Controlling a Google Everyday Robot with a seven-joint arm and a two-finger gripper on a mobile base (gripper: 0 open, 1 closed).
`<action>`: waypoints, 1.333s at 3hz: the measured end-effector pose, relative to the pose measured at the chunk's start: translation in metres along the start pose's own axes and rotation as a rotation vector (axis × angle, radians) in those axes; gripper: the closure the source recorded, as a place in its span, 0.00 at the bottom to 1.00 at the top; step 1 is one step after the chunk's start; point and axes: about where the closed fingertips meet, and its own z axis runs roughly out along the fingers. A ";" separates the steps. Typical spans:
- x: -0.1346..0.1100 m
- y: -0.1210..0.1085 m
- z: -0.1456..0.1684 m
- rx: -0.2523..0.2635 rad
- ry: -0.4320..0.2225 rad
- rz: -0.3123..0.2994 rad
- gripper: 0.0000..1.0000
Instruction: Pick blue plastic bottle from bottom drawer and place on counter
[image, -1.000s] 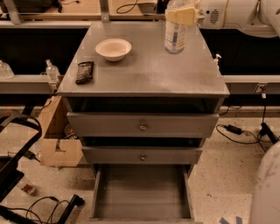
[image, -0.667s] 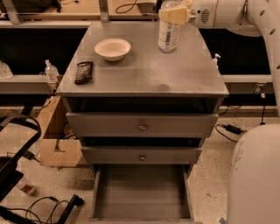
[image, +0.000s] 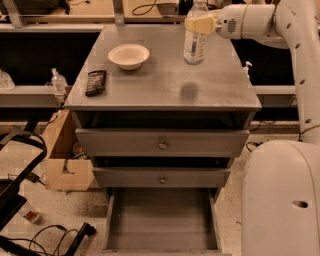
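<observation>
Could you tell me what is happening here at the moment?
The robot's gripper, reaching in from the right of the view, has its fingers closed on the upper part of the blue plastic bottle, held upright at the back right of the counter. Whether its base touches down is unclear. The bottom drawer stands open below.

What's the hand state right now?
Single hand: closed on the blue plastic bottle, gripping near its top, over the back right of the counter.
</observation>
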 end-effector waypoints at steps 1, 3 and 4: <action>0.012 -0.011 0.000 0.021 0.013 -0.019 1.00; 0.049 -0.027 0.006 0.035 0.036 0.042 1.00; 0.065 -0.031 0.010 0.034 0.011 0.084 1.00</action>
